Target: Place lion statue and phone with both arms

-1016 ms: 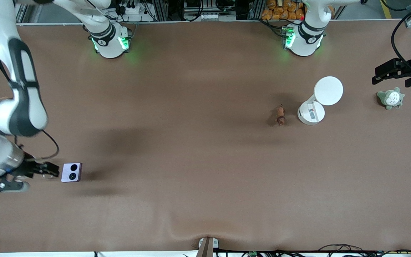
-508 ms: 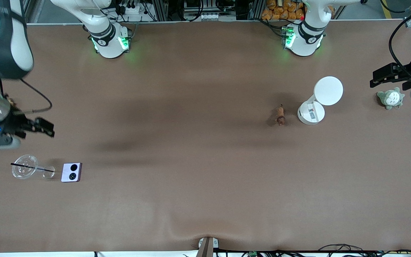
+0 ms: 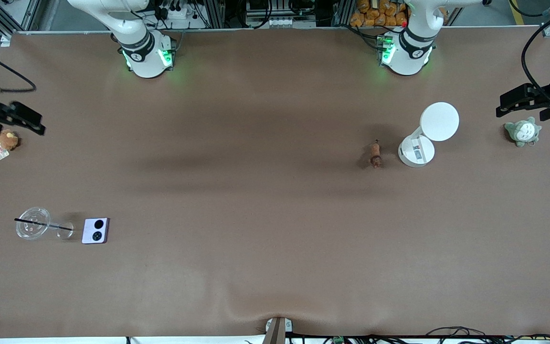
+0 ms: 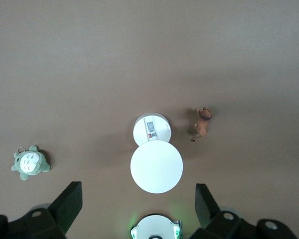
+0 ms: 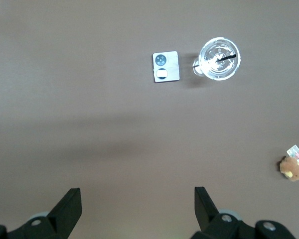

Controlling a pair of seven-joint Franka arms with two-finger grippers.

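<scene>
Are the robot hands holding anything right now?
No. Both are open and empty. The left gripper is up by the grey-green plush; the right gripper is by the brown plush. The lion and phone lie on the table.

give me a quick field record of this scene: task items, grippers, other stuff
lion statue: on table, beside white stand
phone: on table, beside clear cup
left gripper: open, empty, above grey-green plush
right gripper: open, empty, above brown plush
</scene>
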